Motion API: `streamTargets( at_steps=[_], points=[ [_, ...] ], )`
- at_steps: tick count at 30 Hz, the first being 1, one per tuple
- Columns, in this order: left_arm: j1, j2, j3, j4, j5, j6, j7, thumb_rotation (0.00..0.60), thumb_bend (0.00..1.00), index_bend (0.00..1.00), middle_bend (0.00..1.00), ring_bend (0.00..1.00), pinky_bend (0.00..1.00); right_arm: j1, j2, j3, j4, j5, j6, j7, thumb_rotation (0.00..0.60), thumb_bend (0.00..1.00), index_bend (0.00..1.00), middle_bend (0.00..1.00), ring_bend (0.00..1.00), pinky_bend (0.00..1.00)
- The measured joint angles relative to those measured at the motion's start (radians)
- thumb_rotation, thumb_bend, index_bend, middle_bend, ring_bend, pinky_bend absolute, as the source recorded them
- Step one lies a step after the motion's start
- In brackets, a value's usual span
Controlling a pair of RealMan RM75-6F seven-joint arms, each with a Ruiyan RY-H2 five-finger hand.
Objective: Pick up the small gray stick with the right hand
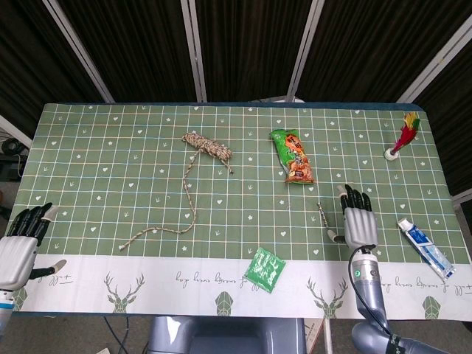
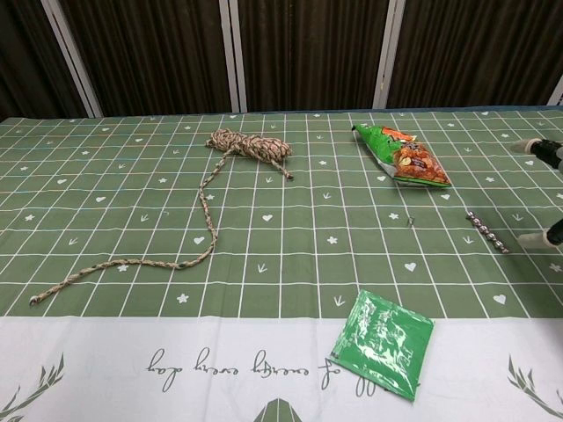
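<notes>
Stick (image 1: 323,214) lying free on green grid cloth (image 1: 110,162), just left of right hand (image 1: 358,223) with fingers spread and empty, left hand (image 1: 21,247) likewise open at left edge, snack bag (image 1: 293,156) beyond, rope (image 1: 199,158), green packet (image 1: 265,269), tube (image 1: 426,248), shuttlecock (image 1: 402,136), dark slatted wall (image 1: 243,44) behind.

A robot test setup, likely a lab.
A table (image 1: 88,140) under a green deer-print cloth holds scattered odds: rope (image 1: 207,145), snack bag (image 1: 294,156), toothpaste (image 1: 425,246); dark panels behind.
</notes>
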Motion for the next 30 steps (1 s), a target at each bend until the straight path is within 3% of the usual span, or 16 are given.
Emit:
streamTargets(
  at_steps=[30],
  points=[
    [-0.001, 0.003, -0.002, -0.014, -0.018, -0.011, 0.005, 0.6, 0.08, 0.0, 0.0, 0.0, 0.0, 0.113, -0.121, 0.025, 0.332, 0.065, -0.092, 0.052, 0.6, 0.08, 0.0, 0.0, 0.0, 0.0]
  ],
)
